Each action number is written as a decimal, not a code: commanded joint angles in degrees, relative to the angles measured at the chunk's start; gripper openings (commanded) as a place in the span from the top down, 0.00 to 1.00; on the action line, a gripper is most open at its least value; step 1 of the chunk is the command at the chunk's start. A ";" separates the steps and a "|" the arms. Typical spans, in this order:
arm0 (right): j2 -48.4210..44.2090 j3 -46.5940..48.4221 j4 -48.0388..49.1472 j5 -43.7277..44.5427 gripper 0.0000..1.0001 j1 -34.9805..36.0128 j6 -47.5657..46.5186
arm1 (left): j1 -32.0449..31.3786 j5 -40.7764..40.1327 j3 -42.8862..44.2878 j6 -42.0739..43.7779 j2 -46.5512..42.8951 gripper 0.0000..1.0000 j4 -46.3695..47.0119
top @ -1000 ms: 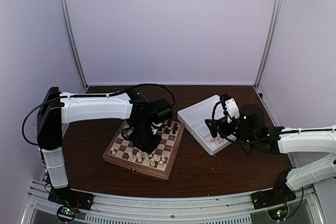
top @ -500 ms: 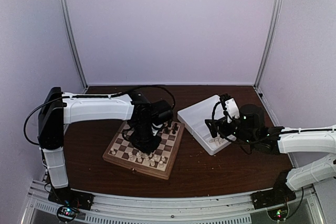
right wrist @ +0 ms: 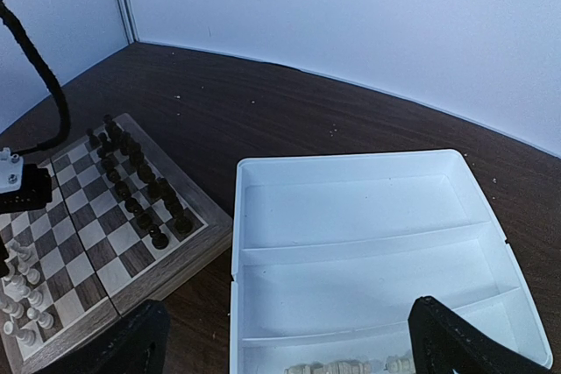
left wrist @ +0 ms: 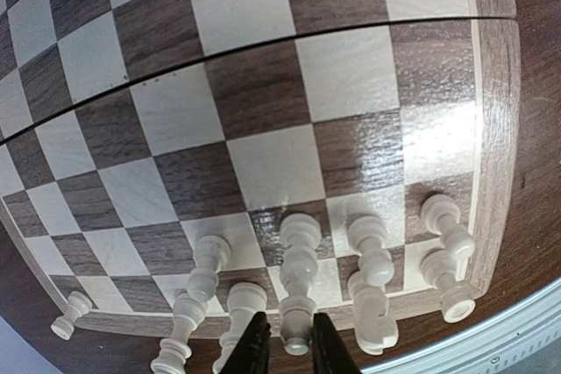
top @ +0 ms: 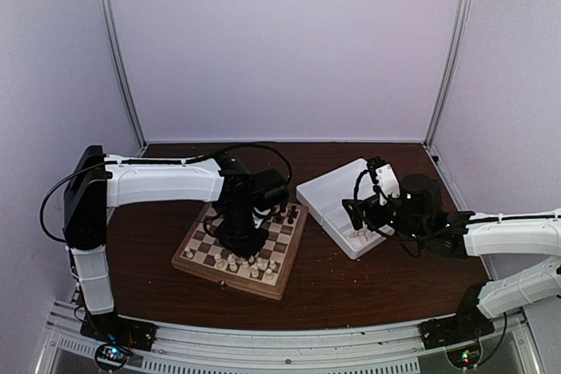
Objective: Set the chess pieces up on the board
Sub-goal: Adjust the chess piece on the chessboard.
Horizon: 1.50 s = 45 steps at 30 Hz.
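Top view: checkered wooden board (top: 200, 250), tiny cream chess pieces (top: 244, 264) along its six-o'clock edge. Left wrist: left gripper (left wrist: 289, 348), narrow, pinches one cream piece (left wrist: 299, 291) at six o'clock. Right wrist: right gripper (right wrist: 289, 348) gapes wide over white tray (right wrist: 351, 186).

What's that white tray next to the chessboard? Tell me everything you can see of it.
The white rectangular plastic tray is shallow with a raised rim, and two low ridges split it into three long compartments. The two farther ones look empty; the nearest holds a few cream chess pieces lying down. It sits flat on the dark brown table, just right of the wooden chessboard; whether they touch is unclear.
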 commanded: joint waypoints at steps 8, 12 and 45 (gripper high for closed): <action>0.31 -0.54 1.12 -0.07 0.01 -0.41 -0.20 | 0.37 1.03 -0.46 0.30 1.07 0.86 0.22; 0.49 -0.47 1.18 -0.07 0.01 -0.35 -0.25 | 0.40 1.49 -0.27 0.34 1.02 0.88 0.19; 1.29 -0.18 1.39 -0.55 0.01 -0.39 -0.17 | -0.78 4.72 0.98 0.67 0.57 0.93 -2.18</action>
